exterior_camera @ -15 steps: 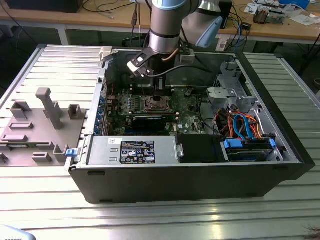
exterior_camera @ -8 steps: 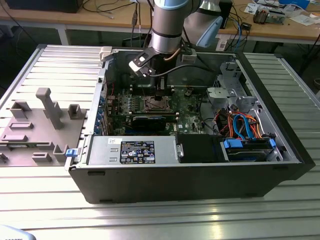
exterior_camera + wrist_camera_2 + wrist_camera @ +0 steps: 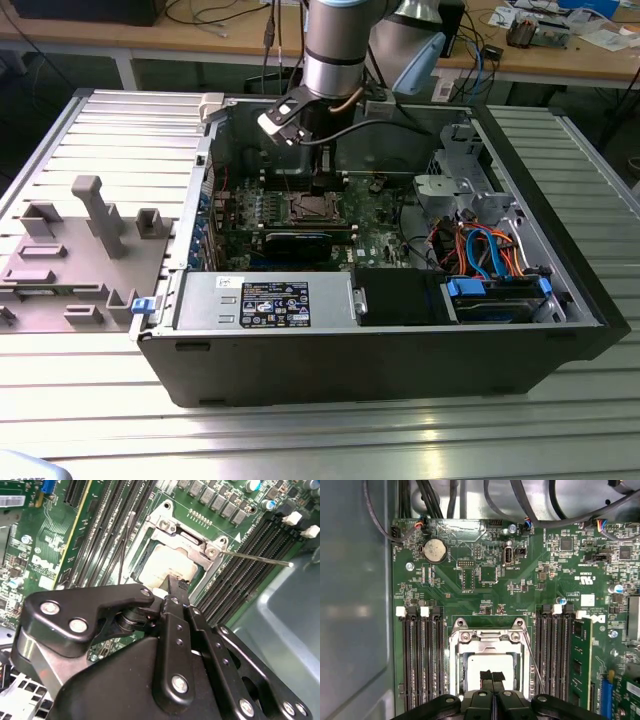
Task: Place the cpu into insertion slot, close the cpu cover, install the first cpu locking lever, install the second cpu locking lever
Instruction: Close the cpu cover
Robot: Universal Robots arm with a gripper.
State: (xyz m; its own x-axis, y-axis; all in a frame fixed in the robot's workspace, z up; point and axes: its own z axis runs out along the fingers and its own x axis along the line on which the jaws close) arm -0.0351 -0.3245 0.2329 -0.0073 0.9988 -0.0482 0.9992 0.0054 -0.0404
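Evidently your claw hovered clenched and empty over the seated silvery square cpu, silvery metal frame cover down, thin wire locking lever unlatched.

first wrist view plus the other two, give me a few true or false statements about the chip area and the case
1. The chip lies flat inside the metal frame. True.
2. The claw holds the chip lifted in the air. False: its fingers are closed together just over the chip, which lies in the frame.
3. A round coin battery sits on the board. True.
4. The computer case stands upright with its side closed. False: it lies open on the table.
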